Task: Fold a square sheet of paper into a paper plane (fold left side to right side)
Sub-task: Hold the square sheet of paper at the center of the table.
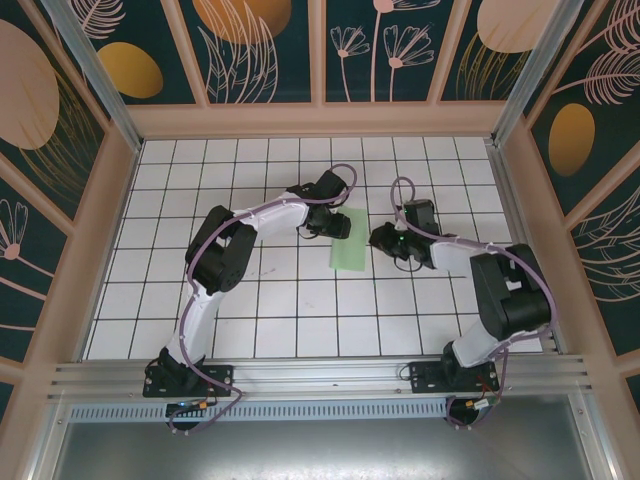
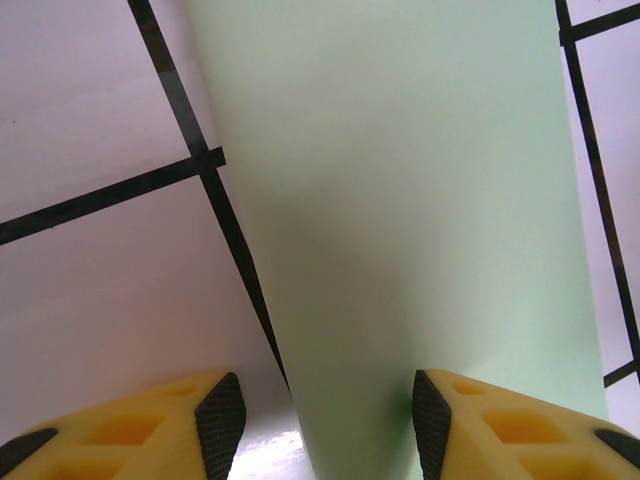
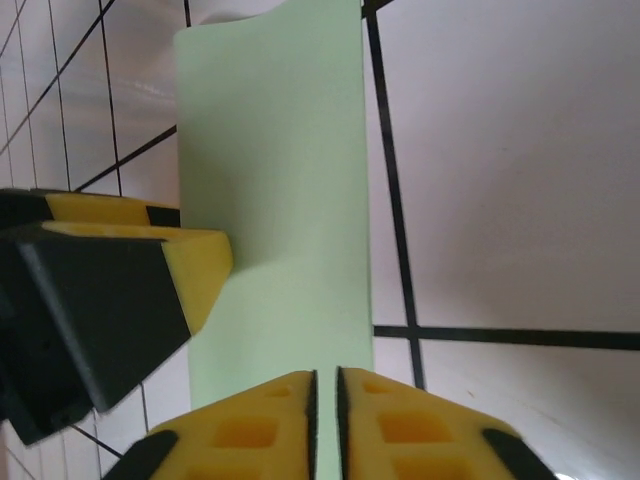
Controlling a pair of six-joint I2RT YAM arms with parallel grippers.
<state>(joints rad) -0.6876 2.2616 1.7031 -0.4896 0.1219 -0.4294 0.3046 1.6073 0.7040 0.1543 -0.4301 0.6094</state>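
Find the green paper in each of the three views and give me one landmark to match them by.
Top external: paper, a narrow strip at table centre.
Left wrist: paper, a broad band from top to bottom, centre and right.
Right wrist: paper, a strip left of centre, top to bottom.
Landmark: black grid lines beside the paper's long edges.

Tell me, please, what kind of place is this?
Probably a robot test cell: a white grid floor, walls of flower-printed panels, and a metal rail carrying a left arm and a right arm, working on green paper.
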